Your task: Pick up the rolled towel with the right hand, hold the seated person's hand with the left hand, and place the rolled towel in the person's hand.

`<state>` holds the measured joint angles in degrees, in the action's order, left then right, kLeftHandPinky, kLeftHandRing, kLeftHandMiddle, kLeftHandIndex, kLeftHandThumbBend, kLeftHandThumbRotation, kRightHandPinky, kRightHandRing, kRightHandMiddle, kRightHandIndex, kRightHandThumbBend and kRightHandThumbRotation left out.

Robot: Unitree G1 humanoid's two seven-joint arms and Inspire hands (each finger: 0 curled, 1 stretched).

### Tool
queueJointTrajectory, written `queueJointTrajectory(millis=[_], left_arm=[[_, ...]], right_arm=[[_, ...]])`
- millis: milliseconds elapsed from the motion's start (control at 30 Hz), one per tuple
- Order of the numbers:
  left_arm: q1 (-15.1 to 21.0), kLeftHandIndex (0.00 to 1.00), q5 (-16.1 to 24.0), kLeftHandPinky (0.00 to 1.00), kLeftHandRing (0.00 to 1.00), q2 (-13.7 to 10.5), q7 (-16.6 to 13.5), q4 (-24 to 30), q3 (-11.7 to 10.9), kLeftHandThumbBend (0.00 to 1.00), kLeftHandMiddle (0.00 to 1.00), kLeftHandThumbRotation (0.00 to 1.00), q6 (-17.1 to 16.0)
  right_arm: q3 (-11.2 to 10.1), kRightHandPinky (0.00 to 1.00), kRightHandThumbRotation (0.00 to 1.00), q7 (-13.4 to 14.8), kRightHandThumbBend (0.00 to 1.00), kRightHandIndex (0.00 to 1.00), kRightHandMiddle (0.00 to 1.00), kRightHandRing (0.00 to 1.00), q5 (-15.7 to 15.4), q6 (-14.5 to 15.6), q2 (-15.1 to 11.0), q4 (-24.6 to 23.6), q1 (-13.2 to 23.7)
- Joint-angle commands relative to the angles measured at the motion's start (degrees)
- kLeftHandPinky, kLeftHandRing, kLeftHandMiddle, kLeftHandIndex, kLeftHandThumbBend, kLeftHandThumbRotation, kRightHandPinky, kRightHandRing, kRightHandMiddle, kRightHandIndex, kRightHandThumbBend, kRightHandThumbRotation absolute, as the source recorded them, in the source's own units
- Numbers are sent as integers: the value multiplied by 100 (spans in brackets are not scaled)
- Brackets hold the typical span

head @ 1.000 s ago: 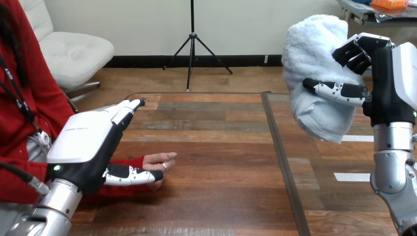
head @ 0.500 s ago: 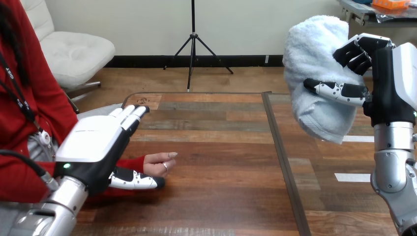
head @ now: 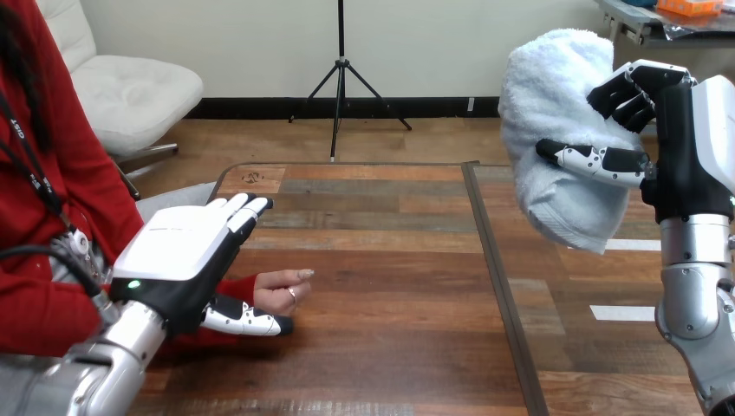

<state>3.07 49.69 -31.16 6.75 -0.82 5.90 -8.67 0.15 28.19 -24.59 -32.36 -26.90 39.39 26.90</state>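
The pale blue rolled terry towel [head: 562, 121] was up in the air at the right of the head view, well above the dark wooden plank desk [head: 390, 286] and well apart from the seated person; the robot's right hand [head: 680, 160] was clamped on it, its thumb laid across the front of the roll and its curled fingers hooked over the far side, so the pick-up looked done. The step in hand appeared to be the second one, taking hold of the person's hand [head: 282, 290], which lay on the desk at the left with nothing in it; whether its palm faced up could not be told. The robot's left hand [head: 186, 256] hung over the person's red-sleeved wrist with its fingers straight and held together, its thumb reaching out low just beside the person's hand; no finger was curled round anything, and whether the thumb touched could not be told. The next move would likely call for the left hand to settle and close gently round the person's hand, steadying it; only then should the right arm carry the towel across the desk and lower it into that hand.
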Motion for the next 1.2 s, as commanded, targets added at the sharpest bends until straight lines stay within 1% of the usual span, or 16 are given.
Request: queueJointTrajectory(millis=[0, 67, 233, 400, 767, 1167], left_arm=[[522, 94, 87, 89, 95, -206, 99, -152, 146, 100, 97, 51, 84], [566, 95, 98, 89, 95, -218, 114, -218, 179, 100, 97, 51, 82], [704, 94, 65, 89, 94, -238, 11, -533, 270, 100, 96, 50, -14], [827, 93, 74, 87, 93, -266, -40, -783, 371, 100, 95, 49, -43], [1121, 91, 64, 84, 91, -297, -102, -1373, 557, 100, 93, 43, -25], [1415, 90, 35, 84, 90, -340, 15, -1857, 715, 100, 91, 39, 67]], right_arm=[[-163, 29, 0, 34, 83, 36, 37, 34, 125, -44, -36, -323, 283], [-167, 29, 0, 28, 83, 36, 37, 34, 124, -42, -33, -323, 286], [-169, 28, 0, 3, 83, 36, 37, 34, 121, -32, -38, -346, 286], [-177, 28, 0, -16, 83, 36, 37, 33, 122, -39, -43, -361, 282], [-206, 28, 0, -68, 82, 36, 36, 33, 162, -52, -29, -376, 289], [-203, 28, 0, -45, 82, 35, 36, 33, 133, -85, -45, -337, 309]])
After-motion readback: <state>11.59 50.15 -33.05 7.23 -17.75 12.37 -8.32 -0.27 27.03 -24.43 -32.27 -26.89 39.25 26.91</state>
